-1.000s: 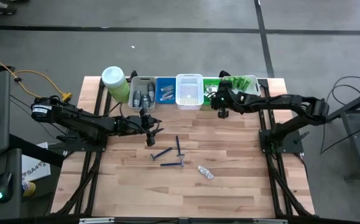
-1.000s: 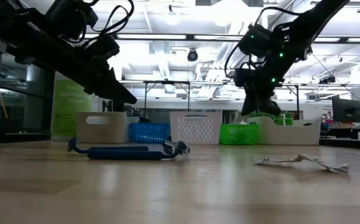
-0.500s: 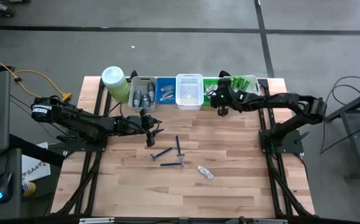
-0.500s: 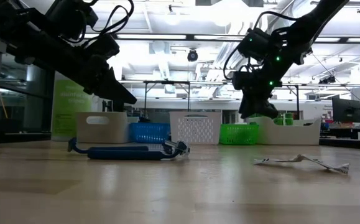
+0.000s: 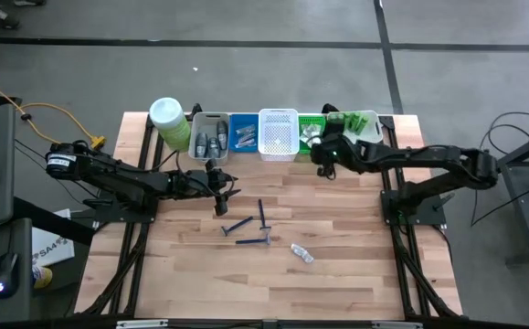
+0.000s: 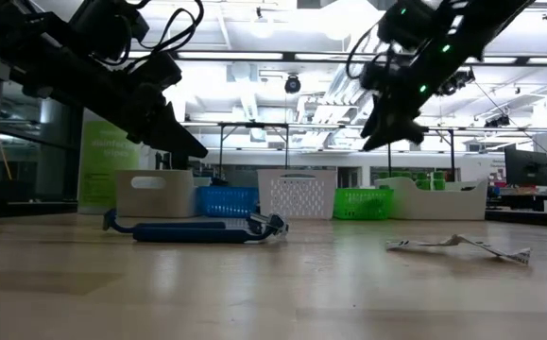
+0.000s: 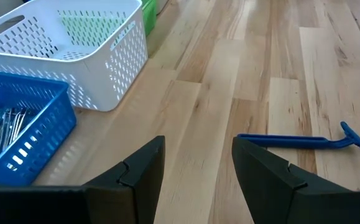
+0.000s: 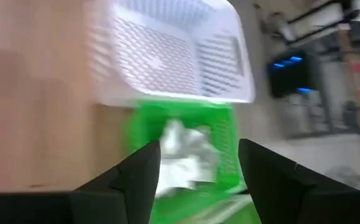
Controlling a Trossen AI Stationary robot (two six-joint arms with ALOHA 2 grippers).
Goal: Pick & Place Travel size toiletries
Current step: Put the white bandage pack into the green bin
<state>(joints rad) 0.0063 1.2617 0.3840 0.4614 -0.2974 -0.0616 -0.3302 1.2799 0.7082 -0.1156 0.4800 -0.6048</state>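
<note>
Three blue razors (image 5: 238,225) (image 5: 262,215) (image 5: 253,241) and a clear sachet (image 5: 301,253) lie flat on the wooden table's middle. My left gripper (image 5: 220,196) (image 7: 198,162) hovers open just left of the razors, one razor (image 7: 304,141) ahead of its fingers. My right gripper (image 5: 320,155) (image 8: 198,168) hangs open above the near edge of the green bin (image 8: 183,152), which holds white sachets. Nothing is between either pair of fingers.
A row stands along the far edge: a pale-green jar (image 5: 168,123), a grey bin (image 5: 210,135), a blue bin (image 5: 243,133), a white basket (image 5: 279,133), the green bin (image 5: 312,128) and a cream bin (image 5: 360,123) with green bottles. Bare wood lies toward the near edge.
My right gripper has opened, risen above the green bin and tipped from pointing down toward slanting. My left gripper and the razors and sachet on the table have stayed where they were.
</note>
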